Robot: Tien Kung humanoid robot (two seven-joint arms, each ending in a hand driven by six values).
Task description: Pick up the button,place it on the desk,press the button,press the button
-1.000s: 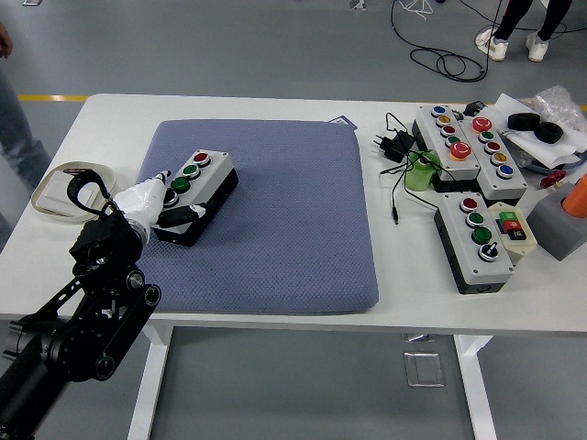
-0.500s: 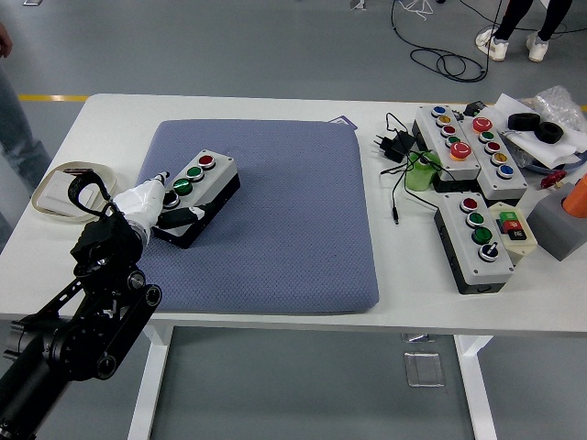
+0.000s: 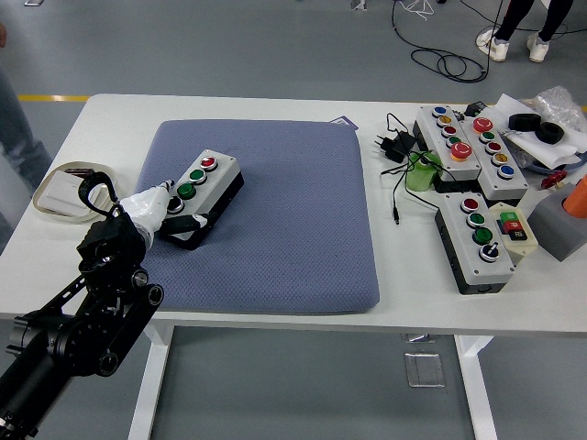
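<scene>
I see the grey rectangular button box with black base (image 3: pixel 199 196) lying on the left part of the blue-grey padded mat (image 3: pixel 275 229), its long axis slanting from near-left to far-right. Its top carries a row of red, green, green and black buttons. My left hand (image 3: pixel 156 203), white-covered, grips the box's near-left end, fingers wrapped around it.
</scene>
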